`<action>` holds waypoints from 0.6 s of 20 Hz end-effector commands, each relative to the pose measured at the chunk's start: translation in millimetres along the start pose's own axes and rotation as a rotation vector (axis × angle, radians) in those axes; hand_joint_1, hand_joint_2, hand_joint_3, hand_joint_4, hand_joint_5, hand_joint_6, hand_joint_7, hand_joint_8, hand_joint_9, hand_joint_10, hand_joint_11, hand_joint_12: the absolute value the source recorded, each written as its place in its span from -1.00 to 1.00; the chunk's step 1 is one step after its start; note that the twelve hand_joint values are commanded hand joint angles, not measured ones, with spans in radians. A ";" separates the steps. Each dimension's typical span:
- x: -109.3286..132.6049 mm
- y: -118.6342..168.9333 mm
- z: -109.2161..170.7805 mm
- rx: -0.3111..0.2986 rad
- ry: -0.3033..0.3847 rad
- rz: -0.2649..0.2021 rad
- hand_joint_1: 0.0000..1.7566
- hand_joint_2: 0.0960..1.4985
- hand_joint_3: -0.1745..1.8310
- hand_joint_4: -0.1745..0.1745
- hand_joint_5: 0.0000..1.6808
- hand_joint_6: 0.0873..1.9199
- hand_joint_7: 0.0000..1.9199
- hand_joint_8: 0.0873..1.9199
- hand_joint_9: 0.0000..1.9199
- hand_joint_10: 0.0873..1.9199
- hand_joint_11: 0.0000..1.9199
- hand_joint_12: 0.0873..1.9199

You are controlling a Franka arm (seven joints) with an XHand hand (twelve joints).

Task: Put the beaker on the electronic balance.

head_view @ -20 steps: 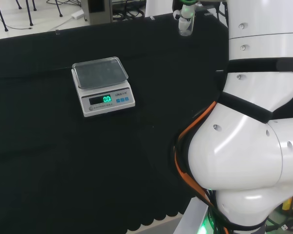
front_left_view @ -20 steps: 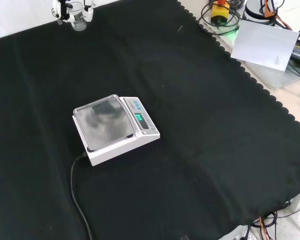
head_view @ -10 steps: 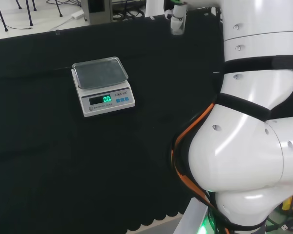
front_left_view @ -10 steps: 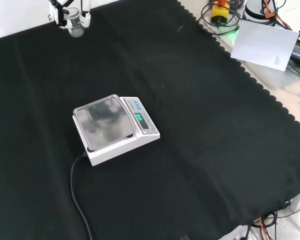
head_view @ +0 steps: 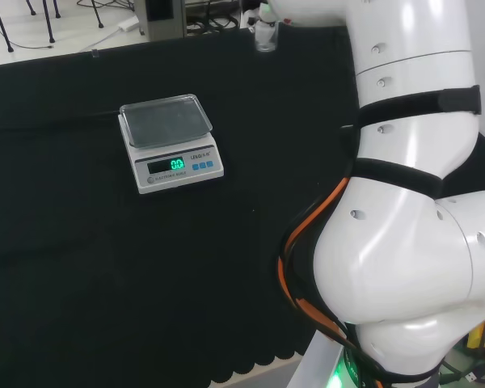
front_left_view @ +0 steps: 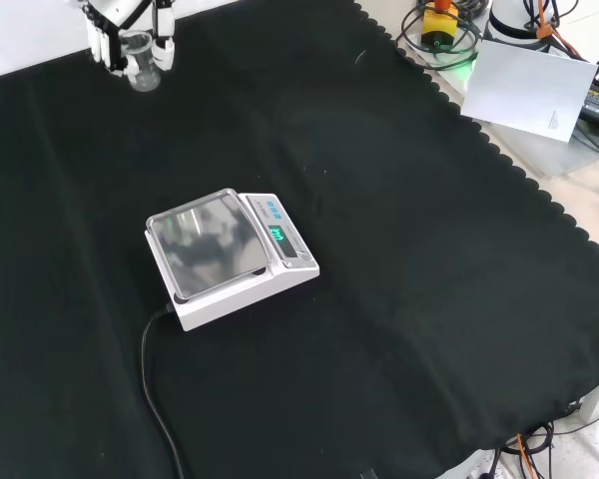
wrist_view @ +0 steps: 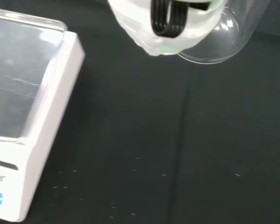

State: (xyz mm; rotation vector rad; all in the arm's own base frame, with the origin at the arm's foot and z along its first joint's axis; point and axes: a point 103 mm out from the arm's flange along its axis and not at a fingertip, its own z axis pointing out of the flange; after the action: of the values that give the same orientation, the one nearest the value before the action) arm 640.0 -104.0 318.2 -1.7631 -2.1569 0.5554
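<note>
Front view | hand [front_left_view: 115, 25] fingers curled around beaker [front_left_view: 140, 62] | well apart from balance [front_left_view: 230, 257]

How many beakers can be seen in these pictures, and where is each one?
1. A clear beaker is held in the hand at the far edge of the cloth in the front view, away from the balance. Other clear glassware may go unseen.

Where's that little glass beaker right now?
The beaker is in the hand, held above the black cloth at the top left of the front view, well away from the electronic balance, whose pan is bare.
</note>
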 end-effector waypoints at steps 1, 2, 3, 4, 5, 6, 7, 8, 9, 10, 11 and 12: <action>18.5 26.2 16.1 0.016 0.026 -0.093 0.70 0.46 -0.83 -1.00 0.00 0.22 -0.25 0.20 0.07 0.05 -0.08 0.39; 20.8 31.5 19.0 0.021 0.028 -0.104 0.70 0.46 -0.83 -1.00 0.00 0.22 -0.25 0.20 0.07 0.04 -0.08 0.39; 22.8 36.0 21.1 0.022 0.031 -0.113 0.70 0.46 -0.83 -1.00 0.00 0.22 -0.25 0.20 0.07 0.04 -0.08 0.39; 24.4 39.8 22.7 0.022 0.033 -0.122 0.70 0.46 -0.83 -1.00 0.00 0.22 -0.25 0.19 0.07 0.04 -0.08 0.39; 26.1 43.4 24.0 0.021 0.035 -0.131 0.70 0.46 -0.83 -1.00 0.00 0.22 -0.25 0.19 0.07 0.04 -0.08 0.39; 27.6 46.5 25.1 0.017 0.037 -0.139 0.70 0.46 -0.83 -1.00 0.00 0.22 -0.25 0.19 0.07 0.04 -0.08 0.39; 29.4 49.6 26.3 0.012 0.039 -0.149 0.70 0.46 -0.83 -1.00 0.00 0.22 -0.25 0.19 0.07 0.04 -0.08 0.39; 31.8 53.0 27.5 0.013 0.041 -0.161 0.70 0.46 -0.83 -1.00 0.00 0.22 -0.25 0.19 0.07 0.04 -0.08 0.39; 34.0 56.2 28.5 0.019 0.041 -0.169 0.70 0.46 -0.83 -1.00 0.00 0.22 -0.25 0.19 0.07 0.04 -0.08 0.39; 36.7 60.4 30.0 0.025 0.040 -0.176 0.70 0.46 -0.83 -1.00 0.00 0.22 -0.25 0.19 0.07 0.04 -0.08 0.39; 41.1 66.7 31.9 0.036 0.036 -0.188 0.70 0.46 -0.83 -1.00 0.00 0.21 -0.25 0.19 0.07 0.04 -0.08 0.39; 45.9 72.6 33.5 0.046 0.033 -0.202 0.70 0.46 -0.83 -1.00 0.00 0.21 -0.25 0.19 0.07 0.04 -0.08 0.39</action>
State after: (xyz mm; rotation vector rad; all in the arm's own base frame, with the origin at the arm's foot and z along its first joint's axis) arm 662.8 -80.1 283.4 -1.6331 -2.2137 0.5139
